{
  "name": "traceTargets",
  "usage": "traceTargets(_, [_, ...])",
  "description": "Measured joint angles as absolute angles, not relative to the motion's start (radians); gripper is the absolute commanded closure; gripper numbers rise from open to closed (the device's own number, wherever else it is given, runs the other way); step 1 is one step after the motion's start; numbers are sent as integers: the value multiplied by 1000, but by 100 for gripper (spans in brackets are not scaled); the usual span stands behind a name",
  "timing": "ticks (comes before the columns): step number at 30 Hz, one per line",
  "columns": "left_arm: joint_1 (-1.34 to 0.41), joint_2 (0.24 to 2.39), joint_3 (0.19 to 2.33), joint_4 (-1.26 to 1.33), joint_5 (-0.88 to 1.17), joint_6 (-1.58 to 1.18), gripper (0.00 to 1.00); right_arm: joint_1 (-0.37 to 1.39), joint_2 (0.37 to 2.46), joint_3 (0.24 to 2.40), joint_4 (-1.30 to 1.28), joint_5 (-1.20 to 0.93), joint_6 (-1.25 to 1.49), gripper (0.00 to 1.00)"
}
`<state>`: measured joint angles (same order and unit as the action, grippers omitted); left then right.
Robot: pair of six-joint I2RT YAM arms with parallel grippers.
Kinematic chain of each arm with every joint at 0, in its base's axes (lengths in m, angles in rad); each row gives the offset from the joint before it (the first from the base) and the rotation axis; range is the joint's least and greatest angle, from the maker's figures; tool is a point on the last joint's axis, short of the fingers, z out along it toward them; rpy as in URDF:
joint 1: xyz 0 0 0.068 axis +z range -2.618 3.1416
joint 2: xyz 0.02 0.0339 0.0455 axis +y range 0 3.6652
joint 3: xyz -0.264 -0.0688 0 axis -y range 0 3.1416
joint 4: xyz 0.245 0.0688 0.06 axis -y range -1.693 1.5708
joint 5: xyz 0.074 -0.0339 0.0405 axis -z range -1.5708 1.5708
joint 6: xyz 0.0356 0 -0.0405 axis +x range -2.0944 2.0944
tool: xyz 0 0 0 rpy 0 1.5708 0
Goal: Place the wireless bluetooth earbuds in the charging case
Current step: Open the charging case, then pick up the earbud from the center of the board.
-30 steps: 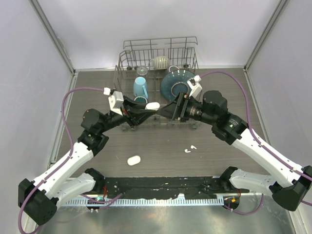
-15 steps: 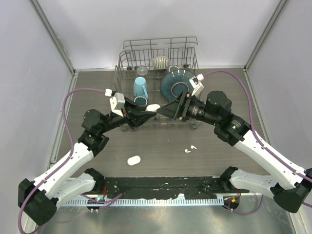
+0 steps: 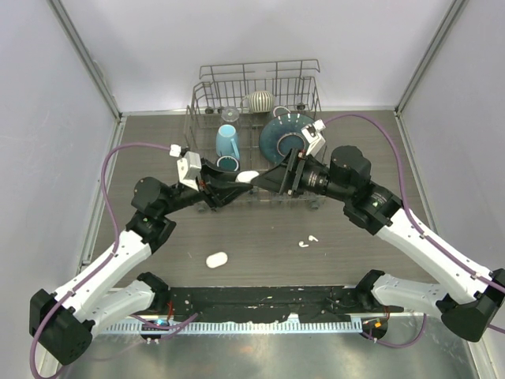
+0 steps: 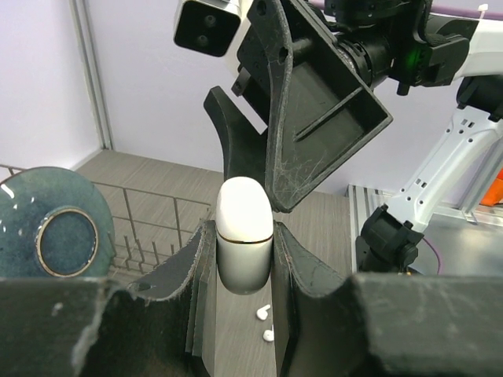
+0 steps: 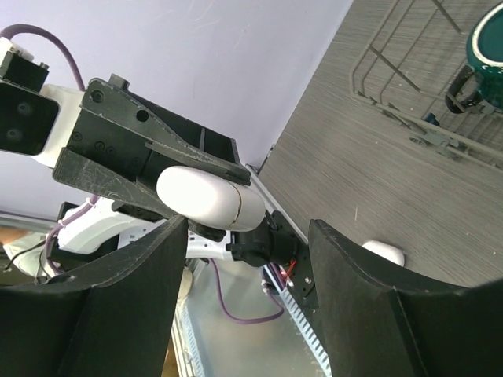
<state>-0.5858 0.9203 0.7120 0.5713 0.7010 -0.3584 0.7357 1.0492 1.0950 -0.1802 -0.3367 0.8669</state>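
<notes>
Two earbuds (image 3: 308, 241) are left on the tabletop (image 3: 260, 229), toward five o'clock of the charging case (image 3: 247, 175) — itself pinched aloft in the left gripper (image 3: 235, 180). The right gripper (image 3: 267, 178), spread, has been eased slightly inward around the case's upper end — opening is judged near, insertion not begun.

Two tiny white plastic earbuds (image 3: 308, 242), too small to show shape, white oval plastic charging case (image 4: 244, 208), sides covered by black left gripper (image 4: 244, 232), dark blue glazed plate (image 4: 47, 232) cut by left edge, second white oval case (image 5: 383, 251) half behind right gripper (image 5: 247, 232).
</notes>
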Motion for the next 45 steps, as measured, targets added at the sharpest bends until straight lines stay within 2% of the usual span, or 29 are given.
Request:
traceTargets(11, [-622, 867, 661, 634, 836, -333, 100, 718, 1114, 1130, -133, -349, 879, 32])
traceTargets(19, [-622, 846, 625, 640, 802, -302, 100, 701, 1084, 1127, -130, -337, 886, 25])
traceTargets(26, [-622, 784, 579, 599, 743, -282, 100, 608, 962, 1137, -238, -247, 796, 24])
traceTargets(30, [-622, 740, 578, 569, 731, -280, 100, 604, 869, 1124, -400, -103, 686, 31])
traceTargets(37, [-622, 667, 556, 548, 726, -280, 100, 605, 696, 959, -740, 72, 586, 41])
traceTargets(41, [-622, 663, 551, 539, 726, -280, 100, 605, 698, 847, -826, 99, 584, 50])
traceTargets(45, [-622, 666, 551, 511, 726, -279, 100, 605, 767, 807, -847, 91, 586, 50])
